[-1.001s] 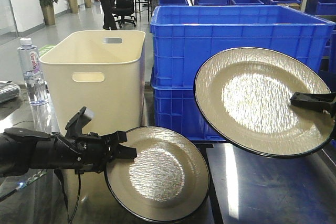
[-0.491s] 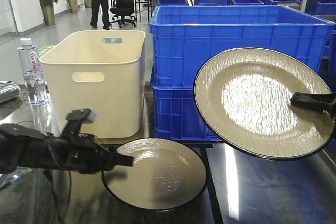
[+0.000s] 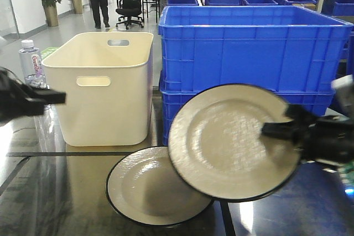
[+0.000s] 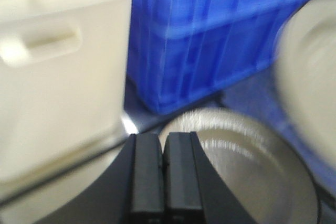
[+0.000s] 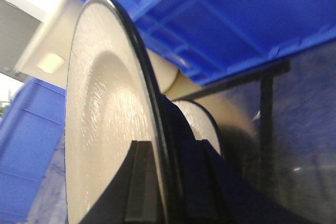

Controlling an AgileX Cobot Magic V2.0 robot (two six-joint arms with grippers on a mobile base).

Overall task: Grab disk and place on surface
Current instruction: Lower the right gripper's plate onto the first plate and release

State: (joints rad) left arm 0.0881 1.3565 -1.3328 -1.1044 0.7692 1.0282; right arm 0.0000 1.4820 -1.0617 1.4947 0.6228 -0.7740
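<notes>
Glossy dark surface point(image 3: 50, 192) runs right across in front of me, blue crates point(image 3: 249, 48) stacked at the back, cream bin point(image 3: 105, 98) to their left. Now the disk point(image 3: 221, 142): it's up in the air, tipped nearly on edge and facing us, well above the surface and just in front of the crates. The right claw point(image 3: 274, 131) is clamped on its rim, one jaw on each face, and that's the only hold it has! A second disk point(image 3: 138, 192) lies flat on the surface below; the raised one overlaps it from here, and I can't tell whether they touch. I'd say this one is stiff, glazed, slick and fairly weighty, so a pinch at one rim point lets it want to swing or slip. The raised rim is the sensible place to grip, and it looks chippable, so it wants setting down gently and flat. Left claw point(image 4: 164, 148) is off to the side, jaws pressed together on nothing. Bottle point(image 3: 29, 62) stands far left.
</notes>
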